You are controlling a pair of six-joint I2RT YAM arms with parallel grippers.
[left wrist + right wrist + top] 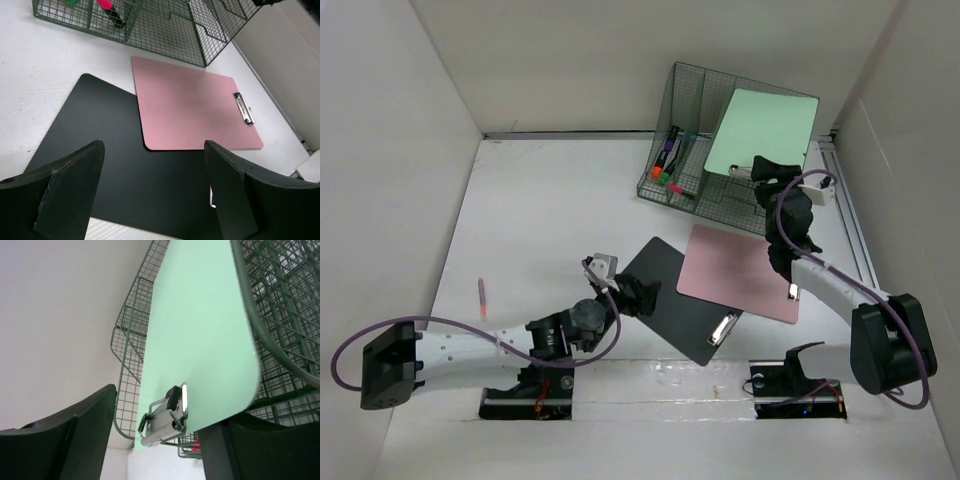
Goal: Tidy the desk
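The white desk holds a black clipboard with a pink clipboard overlapping its far right corner. A green clipboard leans tilted in the dark green wire rack at the back. My left gripper hovers open over the black clipboard, with nothing between its fingers. My right gripper is at the green clipboard's clip end. Its jaws stand open on either side of the metal clip, with a gap on the left side.
Markers stand in the rack's left compartments. A pink pen lies alone on the desk's left side. White panel walls close in the desk on the left, back and right. The pink clipboard's clip points toward the right wall.
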